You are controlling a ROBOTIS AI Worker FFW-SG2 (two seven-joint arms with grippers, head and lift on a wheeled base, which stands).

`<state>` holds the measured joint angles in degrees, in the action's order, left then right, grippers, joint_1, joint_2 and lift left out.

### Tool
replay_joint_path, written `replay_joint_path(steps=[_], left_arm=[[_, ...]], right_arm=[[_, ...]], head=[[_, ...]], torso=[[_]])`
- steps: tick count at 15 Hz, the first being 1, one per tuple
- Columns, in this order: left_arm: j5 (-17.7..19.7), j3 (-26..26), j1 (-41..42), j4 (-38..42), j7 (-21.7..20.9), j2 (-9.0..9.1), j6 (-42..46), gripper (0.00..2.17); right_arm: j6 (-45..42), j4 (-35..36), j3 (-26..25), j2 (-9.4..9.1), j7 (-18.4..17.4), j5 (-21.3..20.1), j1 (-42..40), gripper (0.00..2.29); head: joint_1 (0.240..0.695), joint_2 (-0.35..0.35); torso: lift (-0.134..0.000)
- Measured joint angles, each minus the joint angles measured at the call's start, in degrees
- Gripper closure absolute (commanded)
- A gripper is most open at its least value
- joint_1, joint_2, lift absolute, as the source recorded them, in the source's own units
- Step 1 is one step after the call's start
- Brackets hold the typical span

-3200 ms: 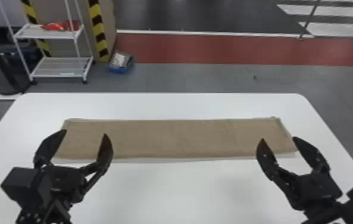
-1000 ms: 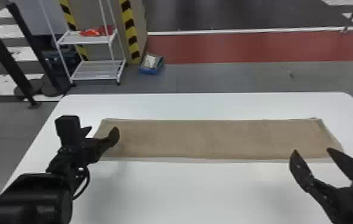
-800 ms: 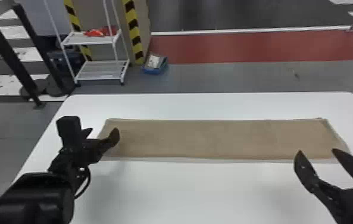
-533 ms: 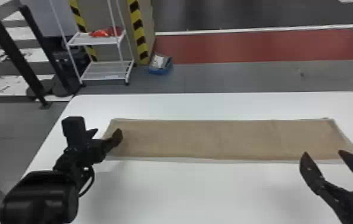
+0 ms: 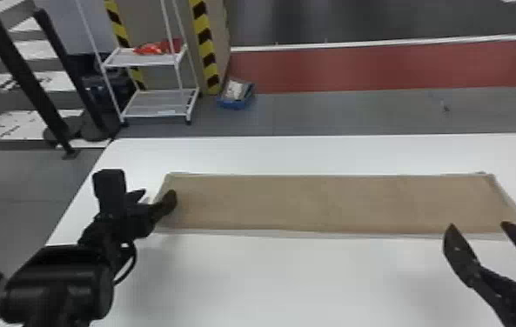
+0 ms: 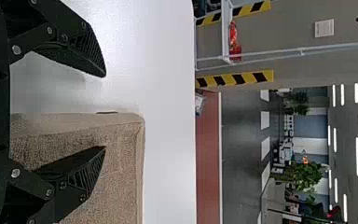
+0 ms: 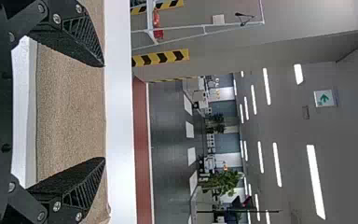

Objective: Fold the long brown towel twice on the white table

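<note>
At the far left, two slim black posts (image 5: 26,78) rise from flat, round bases. Next comes the black left gripper (image 5: 159,195), its fingers partly open, one over the left end of the brown towel (image 5: 322,202) and the other over bare table; whether it touches the cloth I cannot tell. The tapered fingers have ridged inner faces. Behind it are a white, thin-framed shelf (image 5: 152,61) and a shallow blue box (image 5: 236,103). The towel lies flat as a long rectangle across the smooth white table (image 5: 313,152), whose corners are rounded. Its weave is coarse and grainy, with a narrow hem along the border. At the right, the right gripper (image 5: 478,224) has its curved, pointed black fingers well apart, close to the towel's right end.
</note>
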<state>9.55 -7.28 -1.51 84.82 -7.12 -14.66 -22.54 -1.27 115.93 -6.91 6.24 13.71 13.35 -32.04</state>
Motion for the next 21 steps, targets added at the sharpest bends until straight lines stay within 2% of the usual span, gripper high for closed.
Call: replay_joint_path(steps=[2,4,5,6,7,9,11,14,17,19,21], left_arm=[[-0.3,0.0,-0.3,0.0,-1.0,-0.01,-1.8,0.42],[-0.5,0.0,-0.5,0.0,-1.8,-0.02,-2.6,0.64],[-0.4,-0.1,-0.5,0.0,-2.2,-0.02,-2.7,0.82],[-0.3,-0.2,-0.5,0.1,-2.5,-0.02,-2.7,1.21],[-0.2,-0.4,-0.5,0.4,-2.6,-0.01,-2.7,1.47],[0.0,-0.6,0.1,1.6,-2.8,0.11,-2.7,1.74],[0.0,-0.9,1.6,4.8,-2.7,0.29,-2.6,1.74],[0.5,-1.8,5.2,14.0,-1.8,0.82,-3.5,1.74],[2.4,-2.2,7.1,24.4,-1.5,1.55,-11.7,1.74],[5.5,-2.3,7.6,30.9,-1.5,2.46,-19.4,1.74],[12.2,-2.8,7.9,36.4,-1.5,2.91,-25.2,1.74]], right_arm=[[0.0,0.0,0.1,0.00,0.0,-0.1,0.0,0.19],[0.0,0.0,0.2,0.00,0.0,0.0,0.0,0.19],[0.0,0.0,0.2,0.00,0.0,0.0,0.0,0.19],[0.0,0.0,0.2,0.00,0.0,0.0,0.0,0.19],[0.0,0.0,0.2,0.00,0.0,0.0,0.0,0.19],[0.0,0.0,0.1,0.00,0.0,0.0,0.0,0.19],[0.0,0.0,0.2,0.00,0.0,0.1,0.0,0.19],[0.0,0.1,0.2,0.00,0.0,0.0,0.2,0.19],[0.4,0.0,0.1,0.16,0.0,-0.1,0.9,0.19],[1.4,-0.5,-0.1,0.25,-0.1,-0.9,2.6,0.19],[2.4,-2.6,0.1,0.32,0.2,-2.3,6.1,0.21]], head=[[0.695,0.136],[0.695,0.135],[0.695,0.133],[0.695,0.133],[0.695,0.133],[0.695,0.131],[0.695,0.127],[0.695,0.118],[0.695,0.087],[0.695,0.059],[0.695,0.026]], torso=[[-0.123],[-0.123],[-0.123],[-0.123],[-0.123],[-0.123],[-0.123],[-0.123],[-0.123],[-0.123],[-0.123]])
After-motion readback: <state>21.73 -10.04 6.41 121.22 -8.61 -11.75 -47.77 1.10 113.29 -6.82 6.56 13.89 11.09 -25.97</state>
